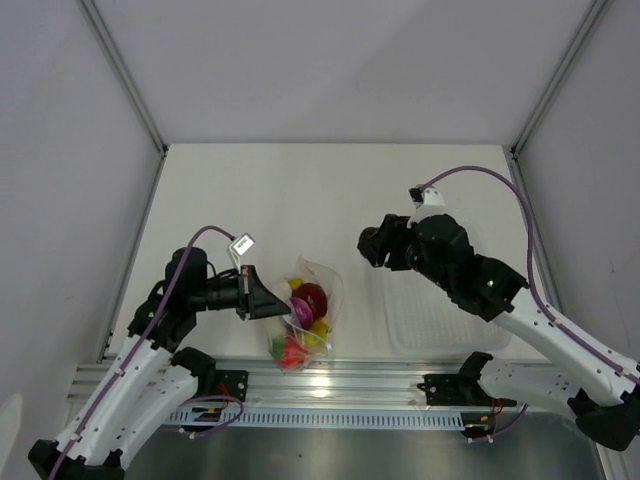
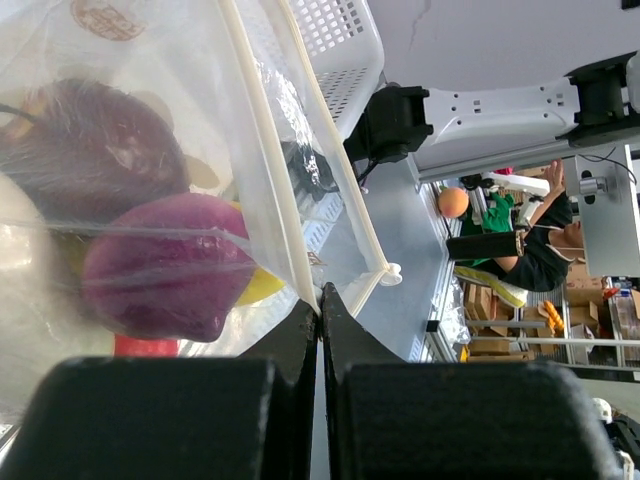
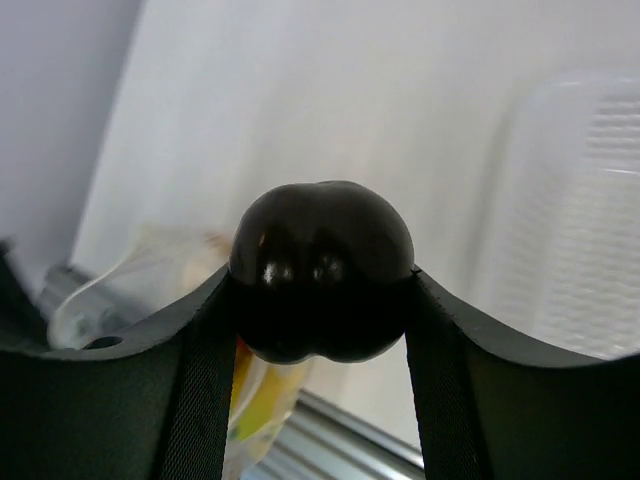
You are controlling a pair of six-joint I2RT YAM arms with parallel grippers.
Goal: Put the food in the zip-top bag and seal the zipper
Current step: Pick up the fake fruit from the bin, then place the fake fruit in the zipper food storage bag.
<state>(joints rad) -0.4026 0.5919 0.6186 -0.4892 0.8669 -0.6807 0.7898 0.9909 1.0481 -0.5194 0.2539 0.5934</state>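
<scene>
The zip-top bag (image 1: 318, 292) lies near the table's front edge with food inside: a purple piece (image 1: 311, 298), yellow (image 1: 318, 327) and red (image 1: 291, 351). My left gripper (image 1: 272, 300) is shut on the bag's mouth edge. In the left wrist view its jaws (image 2: 320, 315) pinch the zipper (image 2: 262, 150), with a purple piece (image 2: 165, 265) and a darker one (image 2: 90, 150) behind the plastic. My right gripper (image 1: 369, 247) hovers right of the bag, shut on a dark round food piece (image 3: 322, 270). The bag (image 3: 140, 290) shows below and left of that piece.
A clear ridged plastic tray (image 1: 440, 325) sits at the front right under the right arm and appears again in the right wrist view (image 3: 570, 220). A metal rail (image 1: 330, 385) runs along the near edge. Grey walls enclose the table on three sides.
</scene>
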